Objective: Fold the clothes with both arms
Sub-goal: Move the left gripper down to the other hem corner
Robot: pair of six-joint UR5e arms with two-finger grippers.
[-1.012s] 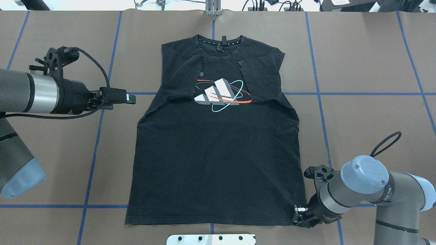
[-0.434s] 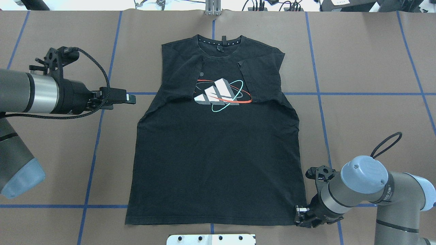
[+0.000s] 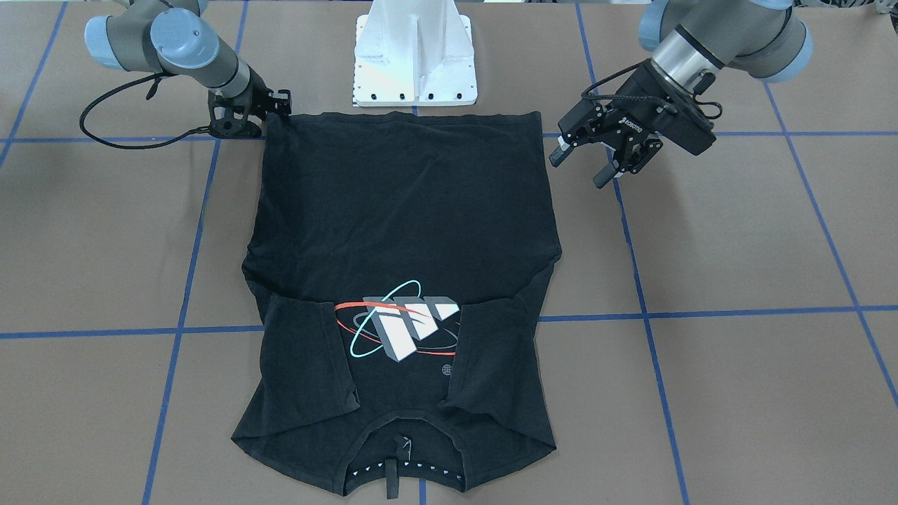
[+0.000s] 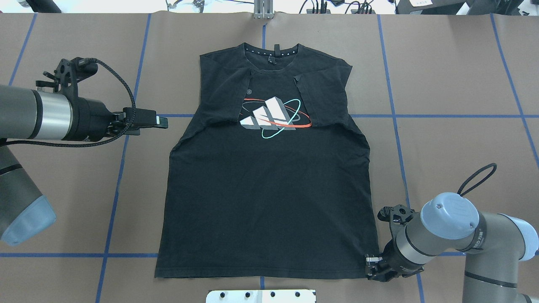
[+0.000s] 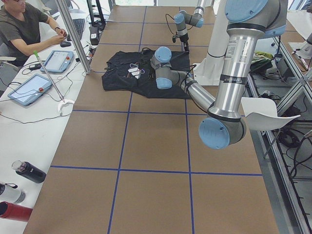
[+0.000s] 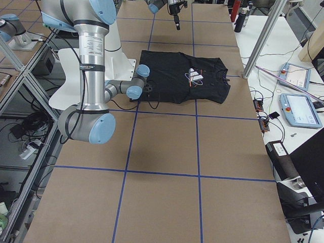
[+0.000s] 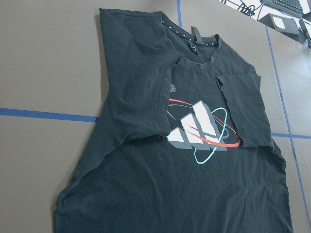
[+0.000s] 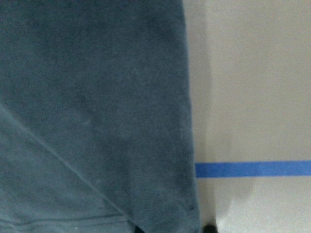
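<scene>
The black T-shirt lies flat on the brown table, logo up, collar at the far side, both sleeves folded in over the chest. It also shows in the front view and the left wrist view. My left gripper hovers left of the shirt, level with the logo; in the front view it is open and empty. My right gripper is low at the shirt's near right hem corner. The right wrist view shows the hem edge close up, two dark fingertips standing apart at the bottom.
The white pedestal base stands at the table's near edge, just behind the hem. Blue tape lines cross the table. A person, tablets and bottles are on the far operators' side.
My right gripper has closed slightly at the hem corner. The left arm and the shirt have not moved.
</scene>
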